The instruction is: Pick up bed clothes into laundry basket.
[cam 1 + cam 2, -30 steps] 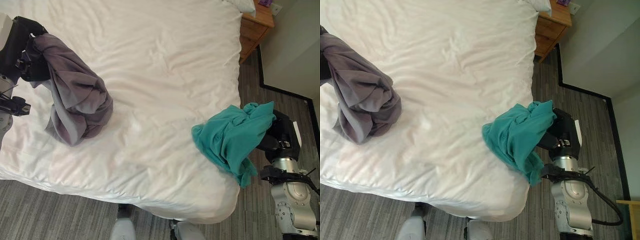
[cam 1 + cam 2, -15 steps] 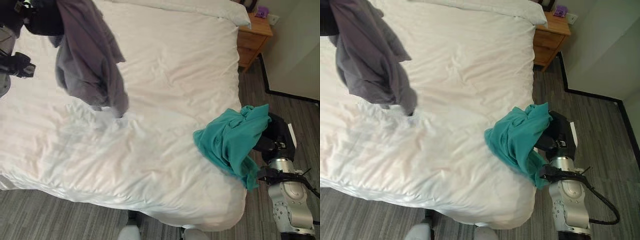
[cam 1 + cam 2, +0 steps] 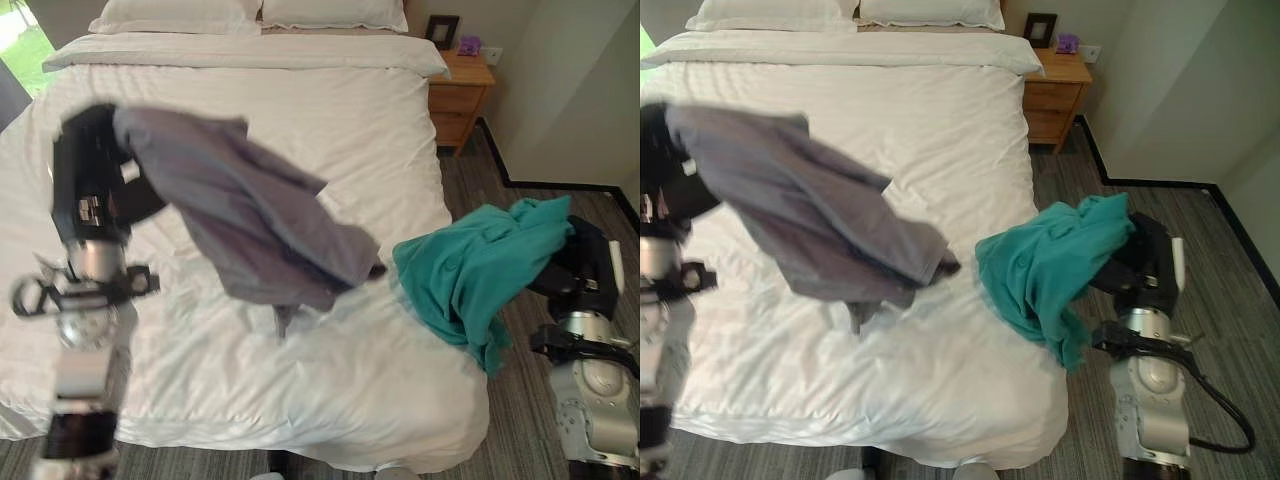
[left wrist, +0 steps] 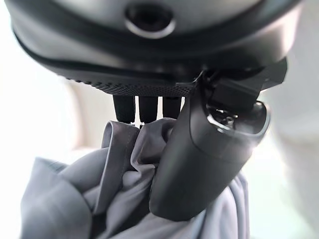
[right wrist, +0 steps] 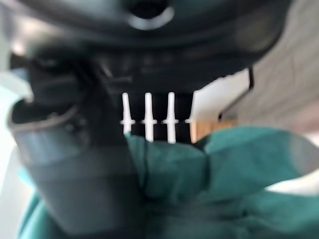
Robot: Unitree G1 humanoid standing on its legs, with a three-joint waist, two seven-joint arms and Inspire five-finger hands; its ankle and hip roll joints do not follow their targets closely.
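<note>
Here, left hand (image 3: 88,180) clenched on grey garment (image 3: 255,220) above white bed (image 3: 330,110), right hand (image 3: 585,268) gripping teal garment (image 3: 480,265).

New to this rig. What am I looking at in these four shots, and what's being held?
It is a humanoid robot with two arms, each ending in a dark robot hand. Two pictures come from a stereo camera on its head, looking down at a white bed with pillows and a wooden nightstand beside it. The other two come from cameras on the wrists, very close to the fingers. The left robot hand grips a grey garment lifted over the bed; its wrist view shows thumb and fingers closed on the cloth. The right robot hand grips a teal garment off the bed's edge.
</note>
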